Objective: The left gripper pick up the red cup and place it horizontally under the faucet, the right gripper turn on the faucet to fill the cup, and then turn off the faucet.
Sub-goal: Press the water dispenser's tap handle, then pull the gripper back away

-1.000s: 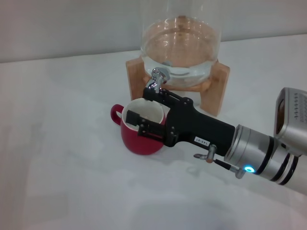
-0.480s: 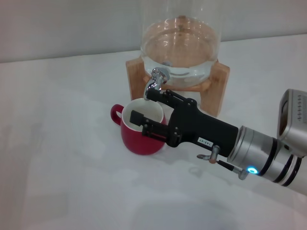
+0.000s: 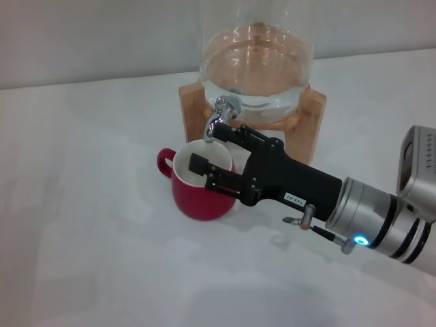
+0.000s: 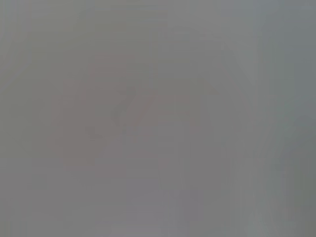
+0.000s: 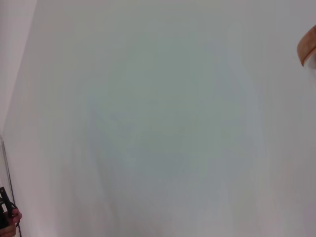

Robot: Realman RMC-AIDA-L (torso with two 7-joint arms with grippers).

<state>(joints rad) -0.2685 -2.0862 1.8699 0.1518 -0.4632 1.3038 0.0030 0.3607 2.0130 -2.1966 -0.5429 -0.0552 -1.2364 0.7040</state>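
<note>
Head view: red cup (image 3: 199,199) stood upright on the white desk (image 3: 88,225), directly below the faucet (image 3: 219,120) spout, handle toward the robot's left. Right gripper (image 3: 209,154) reached in from the right, fingers spread; upper finger (image 3: 235,136) sat just beside the spout, lower finger (image 3: 211,171) hung over the cup's cream mouth. Faucet belonged to a glass dispenser (image 3: 255,58) on a wooden stand (image 3: 310,126). Left gripper not visible; its wrist view showed only grey blur.

White tabletop (image 3: 88,225), plain pale wall (image 3: 95,34) behind; soft even light.
</note>
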